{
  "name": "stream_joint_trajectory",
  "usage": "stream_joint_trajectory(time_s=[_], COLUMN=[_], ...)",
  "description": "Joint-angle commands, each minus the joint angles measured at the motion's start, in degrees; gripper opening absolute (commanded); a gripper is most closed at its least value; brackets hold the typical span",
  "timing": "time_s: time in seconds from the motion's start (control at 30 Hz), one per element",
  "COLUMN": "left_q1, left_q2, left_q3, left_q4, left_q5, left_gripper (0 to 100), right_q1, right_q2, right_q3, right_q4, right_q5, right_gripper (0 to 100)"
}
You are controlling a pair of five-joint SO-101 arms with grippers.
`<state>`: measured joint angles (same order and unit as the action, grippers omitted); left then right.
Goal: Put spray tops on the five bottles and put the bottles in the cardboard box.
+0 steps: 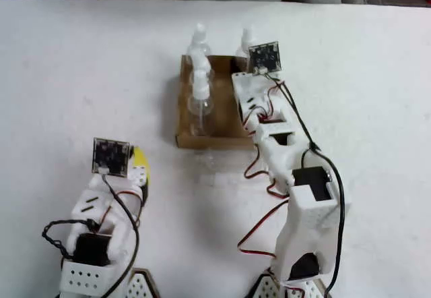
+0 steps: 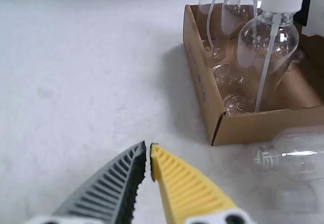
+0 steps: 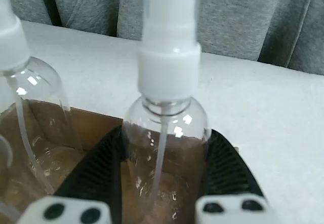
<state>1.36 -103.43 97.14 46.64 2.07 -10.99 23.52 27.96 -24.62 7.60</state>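
The cardboard box (image 1: 183,119) sits mid-table. Three clear bottles with white spray tops (image 1: 201,89) stand in a row along one side of it. My right gripper (image 3: 166,135) is shut on a fourth spray-topped bottle (image 3: 167,82), held upright over the box's far corner (image 1: 248,42). A clear bottle without a top (image 2: 291,155) lies on the table just in front of the box. My left gripper (image 2: 148,155) is shut on nothing, low over the table and well short of the box; its yellow finger (image 1: 139,163) shows in the high view.
The white table (image 1: 81,75) spreads wide to the left of the box. A grey curtain (image 3: 243,16) hangs behind the far edge. The right arm's red and black cables (image 1: 259,170) trail beside the box's near right corner.
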Motion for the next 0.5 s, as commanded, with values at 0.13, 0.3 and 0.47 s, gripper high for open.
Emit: stream_joint_trajectory(time_s=[0.13,0.3,0.47], left_q1=[-0.31,-0.31,-0.31], left_q2=[-0.75,-0.75,-0.75], left_q3=[-0.18,-0.18,-0.18], left_q4=[0.0,0.0,0.0], left_q5=[-0.53,-0.53,-0.53], left_gripper=[2,2,2], right_q1=[0.66,0.66,0.48], right_q2=[0.57,0.22,-0.57], right_q3=[-1.41,-1.32,-0.35], right_q4=[-0.22,-0.04,0.04], right_q5=[0.44,0.44,0.62], right_gripper=[1.8,2.5,15.4])
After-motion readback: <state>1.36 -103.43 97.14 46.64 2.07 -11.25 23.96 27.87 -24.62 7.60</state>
